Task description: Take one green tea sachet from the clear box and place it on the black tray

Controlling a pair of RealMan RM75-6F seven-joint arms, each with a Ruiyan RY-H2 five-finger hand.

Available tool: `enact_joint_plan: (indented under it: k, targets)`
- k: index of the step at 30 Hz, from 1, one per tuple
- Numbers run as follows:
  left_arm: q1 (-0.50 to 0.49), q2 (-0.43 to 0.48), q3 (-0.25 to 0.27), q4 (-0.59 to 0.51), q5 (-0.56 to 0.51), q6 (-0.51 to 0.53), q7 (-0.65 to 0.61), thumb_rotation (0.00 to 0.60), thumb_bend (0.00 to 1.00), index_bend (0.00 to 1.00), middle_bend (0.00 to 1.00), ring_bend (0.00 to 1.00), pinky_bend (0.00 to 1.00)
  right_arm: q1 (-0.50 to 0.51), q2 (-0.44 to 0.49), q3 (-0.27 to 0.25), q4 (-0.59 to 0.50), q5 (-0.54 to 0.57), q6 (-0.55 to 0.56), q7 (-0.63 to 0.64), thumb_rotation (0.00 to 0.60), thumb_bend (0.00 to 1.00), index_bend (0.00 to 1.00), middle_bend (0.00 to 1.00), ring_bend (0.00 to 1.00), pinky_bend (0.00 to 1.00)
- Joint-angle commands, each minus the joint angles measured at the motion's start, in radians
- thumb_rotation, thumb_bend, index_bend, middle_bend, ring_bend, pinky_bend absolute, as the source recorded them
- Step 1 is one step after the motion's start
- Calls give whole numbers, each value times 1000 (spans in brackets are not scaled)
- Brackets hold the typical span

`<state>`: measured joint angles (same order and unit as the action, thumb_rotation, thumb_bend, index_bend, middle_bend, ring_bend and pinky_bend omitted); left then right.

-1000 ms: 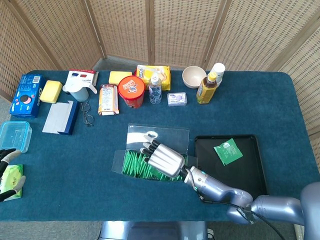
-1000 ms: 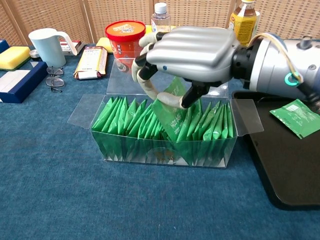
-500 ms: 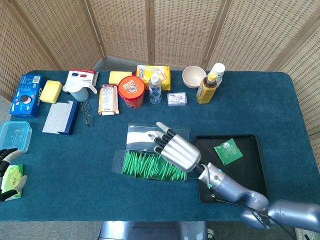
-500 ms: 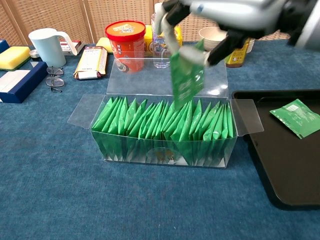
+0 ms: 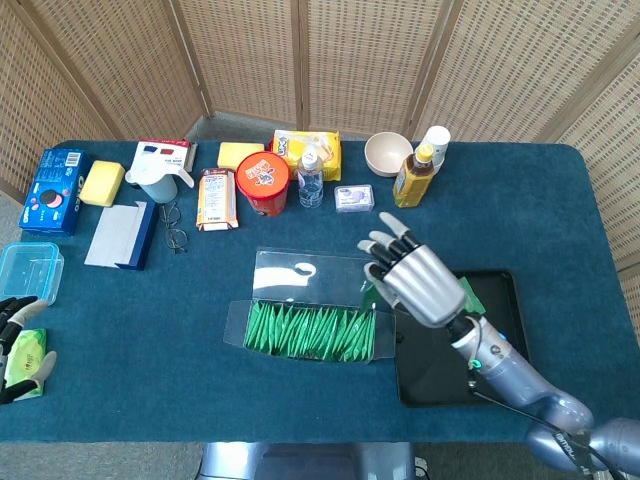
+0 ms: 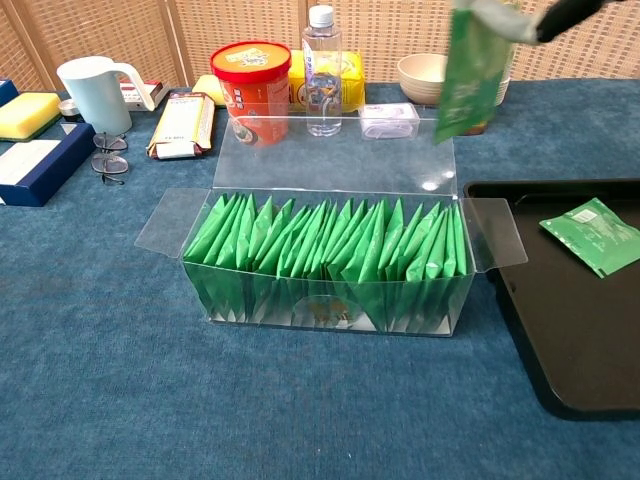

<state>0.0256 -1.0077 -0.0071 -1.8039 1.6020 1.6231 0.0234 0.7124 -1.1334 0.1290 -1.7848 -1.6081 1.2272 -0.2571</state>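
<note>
From the head view: my right hand (image 5: 418, 282) is up over the far-left corner of the black tray (image 5: 505, 352), fingers spread on top, so the grip underneath isn't visible here. Clear box (image 5: 310, 331) sits just left of the tray, lid folded back so I can get in. Left hand (image 5: 14, 322) is parked at the table's far left edge beside a green packet (image 5: 24, 358); can't tell whether it's open or closed.

Chest view: green tea sachet (image 6: 470, 72) hangs from the fingertips (image 6: 505, 22), pinched by its top edge, clear of the box. Another sachet (image 6: 598, 235) already lies on the tray. My read: carry right, then lower and release.
</note>
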Motion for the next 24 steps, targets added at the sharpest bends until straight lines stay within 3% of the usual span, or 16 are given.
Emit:
enact_joint_plan:
  k: [1,13,24]
  targets:
    - [2,3,1,-6,3,3,5,600,298,185,183,127,247,-27,16,-16,26,6,11,19,600,580,668,295,229,46]
    - [12,10,7,-24,12,15,22,600,298,185,183,127,247,-118,3,-77,187,51,7,109,600,581,625,270,194,47]
    - [19,14,14,-33,19,20,31,600,298,185,183,127,247,-153,-22,-101,278,73,-27,158,600,667,471,195,123,30]
